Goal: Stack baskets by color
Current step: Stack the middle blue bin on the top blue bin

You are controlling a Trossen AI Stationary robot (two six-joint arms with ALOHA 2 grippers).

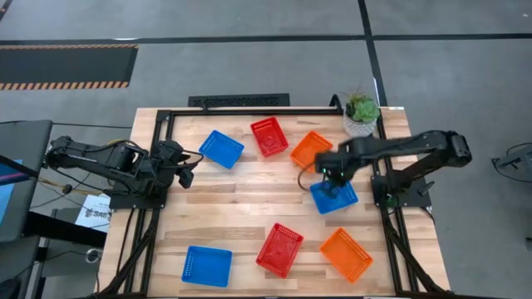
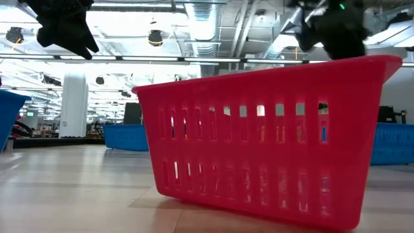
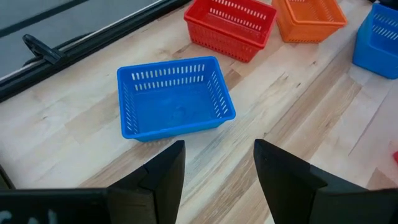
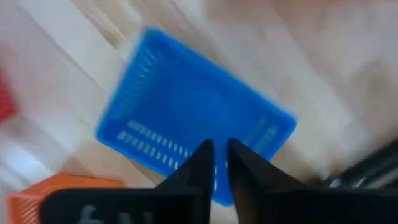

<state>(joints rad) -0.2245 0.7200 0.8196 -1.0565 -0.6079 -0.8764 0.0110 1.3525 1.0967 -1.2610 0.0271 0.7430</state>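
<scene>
Hovering over the right part of the desk (image 1: 249, 195), the right tool (image 1: 332, 184) is seen just above a blue basket (image 1: 335, 198) lying flat on the wood. In the right wrist view its two fingers (image 4: 200, 163) are held only a narrow slit apart over the near rim of this basket (image 4: 186, 112); whether the rim is pinched between them cannot be told.

The left tool (image 1: 184, 170) is held above the left part of the desk, near the back, with its fingers (image 3: 165, 171) well apart and nothing between them. Just beyond it a second blue basket (image 1: 221, 149) is set on the wood, shown from the left wrist as well (image 3: 174, 96).

Along the back, a red basket (image 1: 269, 136) and an orange basket (image 1: 311, 151) are placed side by side, the orange one near the right tool. Along the front edge, three more are laid well apart: a blue basket (image 1: 207, 266), a red basket (image 1: 279, 249) and an orange basket (image 1: 346, 254). A white pot with a green plant (image 1: 361, 115) is stood at the back right corner.
</scene>
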